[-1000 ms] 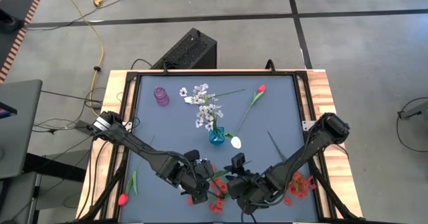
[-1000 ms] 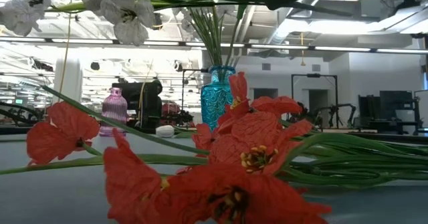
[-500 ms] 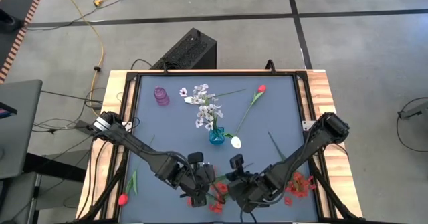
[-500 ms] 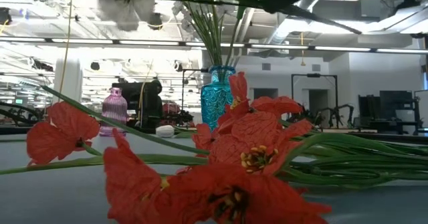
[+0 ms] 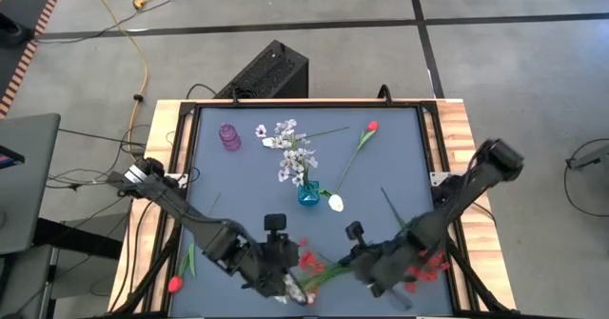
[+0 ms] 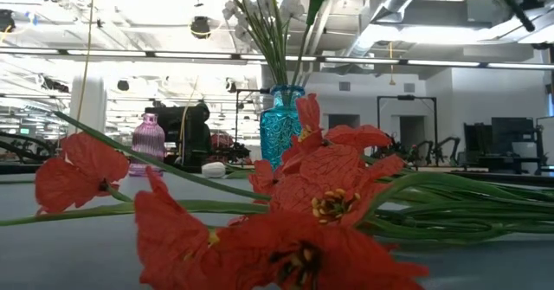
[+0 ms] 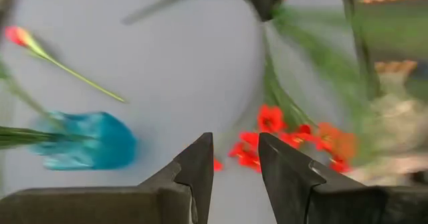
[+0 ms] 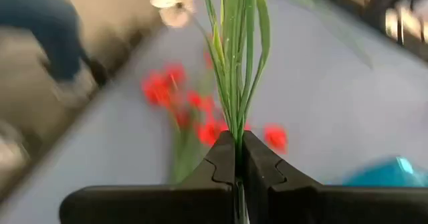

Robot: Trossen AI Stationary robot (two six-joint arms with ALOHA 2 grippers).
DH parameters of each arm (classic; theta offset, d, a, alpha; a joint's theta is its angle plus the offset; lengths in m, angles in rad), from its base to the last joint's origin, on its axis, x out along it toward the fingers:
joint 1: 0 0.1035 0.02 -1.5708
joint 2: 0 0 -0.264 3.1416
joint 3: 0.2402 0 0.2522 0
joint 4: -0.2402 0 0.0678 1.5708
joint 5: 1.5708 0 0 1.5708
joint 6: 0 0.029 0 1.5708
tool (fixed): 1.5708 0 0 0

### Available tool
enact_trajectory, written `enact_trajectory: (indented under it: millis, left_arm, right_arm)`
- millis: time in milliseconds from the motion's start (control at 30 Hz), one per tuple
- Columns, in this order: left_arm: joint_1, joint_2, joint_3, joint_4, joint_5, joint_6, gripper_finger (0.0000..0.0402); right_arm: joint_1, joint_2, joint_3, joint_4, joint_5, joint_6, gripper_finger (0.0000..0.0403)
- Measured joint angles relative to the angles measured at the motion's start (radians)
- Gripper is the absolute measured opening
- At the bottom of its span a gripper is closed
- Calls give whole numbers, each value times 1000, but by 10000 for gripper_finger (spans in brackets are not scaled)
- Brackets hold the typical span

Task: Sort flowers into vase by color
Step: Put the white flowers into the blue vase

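Right gripper (image 8: pixel 237 158) clamped on white spray (image 8: pixel 234 63), stems pointing toward left gripper (image 7: pixel 232 158) (empty, fingers slightly apart), teal vase (image 5: pixel 308 195) beyond, nearer neither arm clearly.

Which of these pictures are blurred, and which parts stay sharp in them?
Left wrist view: the table, the blue vase and the red flowers are smeared, while the left gripper is sharp and open. Right wrist view: the background is smeared; the right gripper, shut on the green stems, is sharp. Low view: the nearest red bloom is soft.
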Motion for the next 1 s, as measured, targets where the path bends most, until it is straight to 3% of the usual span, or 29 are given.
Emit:
enact_trajectory:
  millis: [233, 367, 467, 600, 767, 1000]
  left_arm:
    - [-50, 0, -24, -5, -234, -6, 110]
    - [-70, 0, -66, 52, -308, -20, 110]
    - [-74, 1, -144, 253, -300, 62, 110]
    - [-84, 2, -239, 642, -283, 272, 110]
    - [-83, 1, -349, 1073, -166, 452, 113]
    - [-45, 4, -413, 1196, -61, 421, 157]
  right_arm:
    - [-19, -249, -371, 760, -325, -132, 32]
    - [-26, -289, -472, 1059, -342, -161, 32]
    - [-36, -260, -503, 1267, -339, -156, 32]
    - [-53, -196, -505, 1357, -328, -145, 32]
    - [-66, -73, -505, 1429, -280, -85, 32]
    - [-65, 57, -475, 1482, -205, -66, 32]
